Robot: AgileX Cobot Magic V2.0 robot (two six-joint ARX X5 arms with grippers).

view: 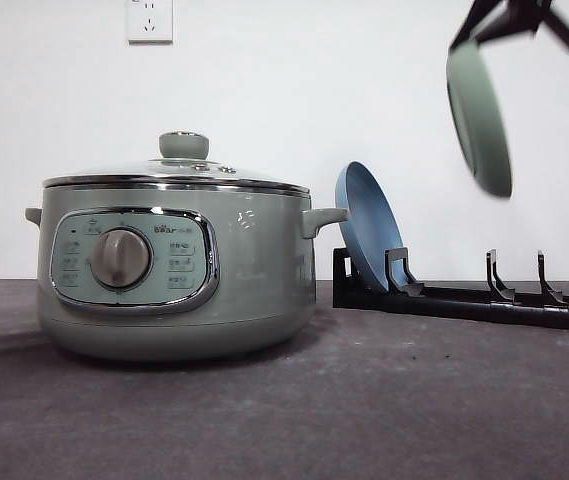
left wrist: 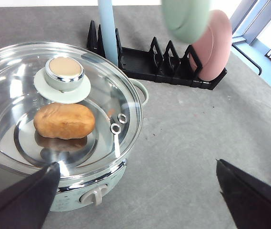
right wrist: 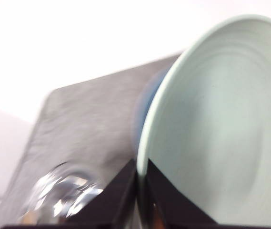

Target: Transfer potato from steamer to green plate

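Potato [left wrist: 64, 121], orange-brown smooth oval, sits inside the sage-green round electric steamer [view: 174, 270] on its shiny metal base, seen through the glass lid [left wrist: 11, 100] with the green knob [left wrist: 64, 72]. Lid is on. Potato lies flat, long axis roughly parallel to the steamer's front panel with the silver dial [view: 120, 259]; ends not distinguishable, both rounded.

Steamer stands on the grey desk [view: 384, 400]. Black plate rack [view: 464, 295] just beside it holds a round blue plate [view: 369, 225] upright in the slot nearest the steamer, and a pink round plate [left wrist: 216, 45] upright at the far end. Slots between them hold nothing.

Pale mint-green round plate [view: 480, 115] hangs in the air above the rack, on edge, slightly tilted. Right hand [right wrist: 141, 191] pinches its rim, fingers [right wrist: 118, 195] pressed together on either side of the edge.

Left hand [left wrist: 137, 195] hovers over the steamer's front, fingers [left wrist: 25, 200] spread wide, holding nothing.
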